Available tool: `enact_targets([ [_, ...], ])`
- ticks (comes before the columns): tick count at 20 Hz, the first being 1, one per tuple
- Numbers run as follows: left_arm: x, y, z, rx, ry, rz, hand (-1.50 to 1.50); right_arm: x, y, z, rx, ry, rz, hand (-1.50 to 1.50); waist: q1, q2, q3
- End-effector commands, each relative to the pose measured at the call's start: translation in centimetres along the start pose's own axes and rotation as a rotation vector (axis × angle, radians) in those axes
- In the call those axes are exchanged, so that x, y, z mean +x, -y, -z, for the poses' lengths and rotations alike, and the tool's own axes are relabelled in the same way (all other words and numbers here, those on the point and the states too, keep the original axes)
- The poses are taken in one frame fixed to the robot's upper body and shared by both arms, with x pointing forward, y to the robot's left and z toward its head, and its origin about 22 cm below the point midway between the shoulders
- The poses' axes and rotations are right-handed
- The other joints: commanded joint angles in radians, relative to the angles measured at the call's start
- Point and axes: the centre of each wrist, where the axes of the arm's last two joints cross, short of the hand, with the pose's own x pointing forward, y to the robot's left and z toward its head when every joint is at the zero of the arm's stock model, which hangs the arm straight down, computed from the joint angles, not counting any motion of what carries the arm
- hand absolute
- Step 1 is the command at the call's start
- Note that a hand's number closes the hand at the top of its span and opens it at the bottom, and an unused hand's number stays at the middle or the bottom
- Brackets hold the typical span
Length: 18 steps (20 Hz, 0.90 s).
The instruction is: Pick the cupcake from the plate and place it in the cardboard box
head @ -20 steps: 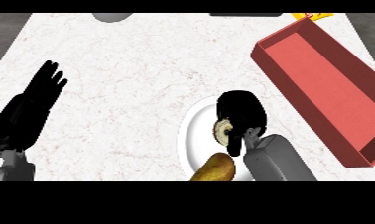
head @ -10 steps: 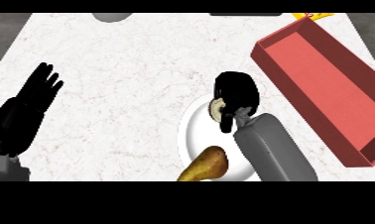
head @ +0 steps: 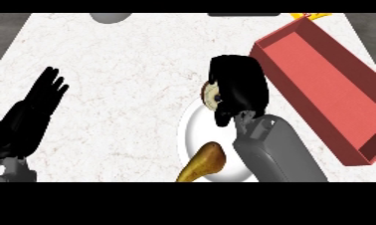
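My right hand hangs over the far rim of the white plate, its fingers curled round the cupcake, of which only a pale edge shows at the hand's left side. The red open box lies slanted just right of that hand, its long wall close to the knuckles. My left hand rests open at the left edge, fingers pointing up, far from the plate.
A brown pear-shaped item lies on the plate's near part beside my right forearm. A grey round object and a dark one sit at the counter's far edge. Yellow bits show behind the box.
My right hand has lifted with the cupcake, away from the plate's middle toward its far rim and slightly left, yet nearer the box. The left hand has stayed put.
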Motion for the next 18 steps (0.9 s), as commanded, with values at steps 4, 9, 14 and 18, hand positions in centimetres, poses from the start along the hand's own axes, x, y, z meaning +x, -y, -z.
enact_targets([
  [4, -0.3, 0.4, -0.2, 0.006, -0.005, 0.008, 0.0, 0.4, 7.8, -3.5, -0.289, -0.079, 0.063, 1.5, -0.005, -0.001, 0.0],
  [9, 0.0, -0.7, 0.0, -0.009, -0.007, 0.004, 0.0, -1.2, 11.6, -2.9, -0.414, -0.182, 0.09, 1.5, 0.002, 0.003, 0.0],
  [14, 0.0, 0.4, -0.9, 0.004, -0.003, -0.003, 0.0, -3.0, 10.8, -2.4, -0.438, -0.282, 0.073, 1.5, 0.006, 0.003, 0.0],
  [18, 1.0, 0.5, 0.5, -0.011, 0.004, -0.001, 0.0, -6.0, 15.3, -0.9, -0.426, -0.297, 0.047, 1.5, 0.005, 0.004, 0.0],
])
